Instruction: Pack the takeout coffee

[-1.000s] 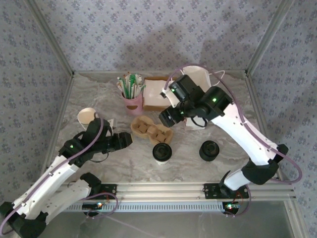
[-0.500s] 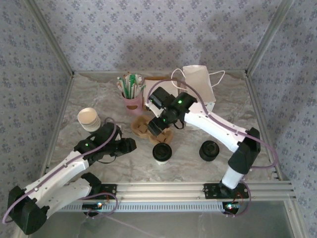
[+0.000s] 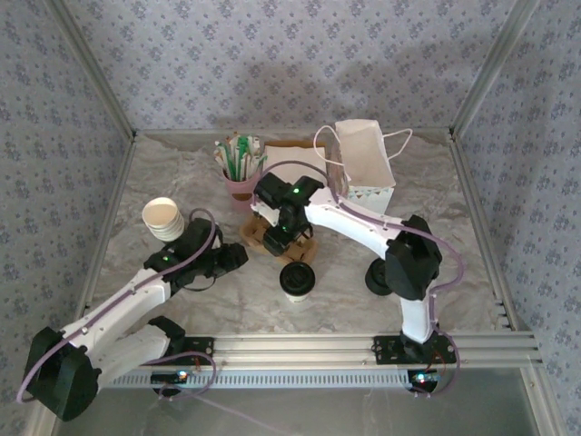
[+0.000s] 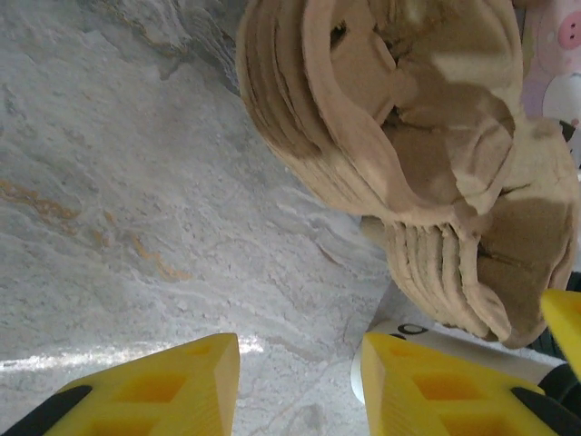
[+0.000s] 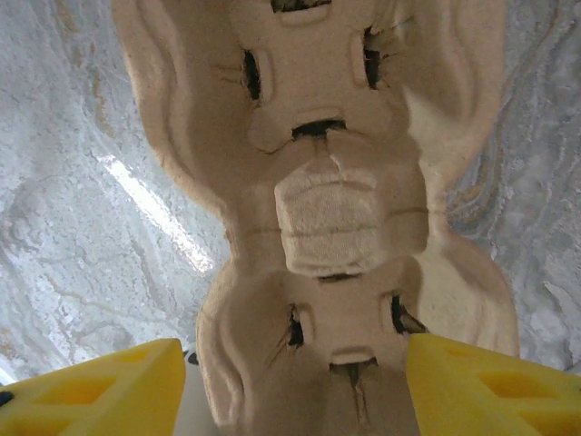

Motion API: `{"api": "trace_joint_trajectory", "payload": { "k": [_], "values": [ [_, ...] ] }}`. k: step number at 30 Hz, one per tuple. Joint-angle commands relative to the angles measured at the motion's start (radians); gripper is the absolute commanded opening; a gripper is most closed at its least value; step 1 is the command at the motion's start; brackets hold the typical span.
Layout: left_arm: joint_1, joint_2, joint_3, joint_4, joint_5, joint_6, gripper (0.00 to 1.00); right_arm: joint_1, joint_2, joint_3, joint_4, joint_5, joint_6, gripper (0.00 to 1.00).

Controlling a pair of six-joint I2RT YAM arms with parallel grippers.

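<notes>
As it swung left, the right end effector [image 5: 290, 398] reached carriers [image 5: 349, 227].

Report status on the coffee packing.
Right gripper open over brown moulded-pulp cup carriers; left gripper open, empty. Black-lidded tan paper coffee cup stands untouched. Nothing blocking it.

Takeout coffee [image 3: 298, 280]: upright, near front centre.
Right gripper [image 3: 278, 240]: over pulp carrier [image 3: 252, 229].
Left gripper [image 3: 240, 258]: left of coffee.

The cup carriers [image 5: 345, 218] are rough, matt moulded pulp; the marble-patterned tabletop [image 4: 118, 227] is smooth, faintly glossy
</notes>
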Motion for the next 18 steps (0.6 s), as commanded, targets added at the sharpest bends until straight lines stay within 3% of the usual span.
{"api": "trace_joint_trajectory", "payload": {
  "k": [1,10,18],
  "values": [
    [0.016,-0.004,-0.014,0.037,0.026,0.000,0.39,0.005,0.040,0.058,-0.015,0.007,-0.035,0.64],
    [0.034,-0.004,-0.034,0.044,0.042,0.006,0.37,-0.004,0.092,0.106,-0.015,0.040,-0.039,0.56],
    [0.041,0.003,-0.036,0.049,0.048,0.011,0.37,-0.005,0.128,0.134,-0.026,0.045,-0.045,0.57]
  ]
}}
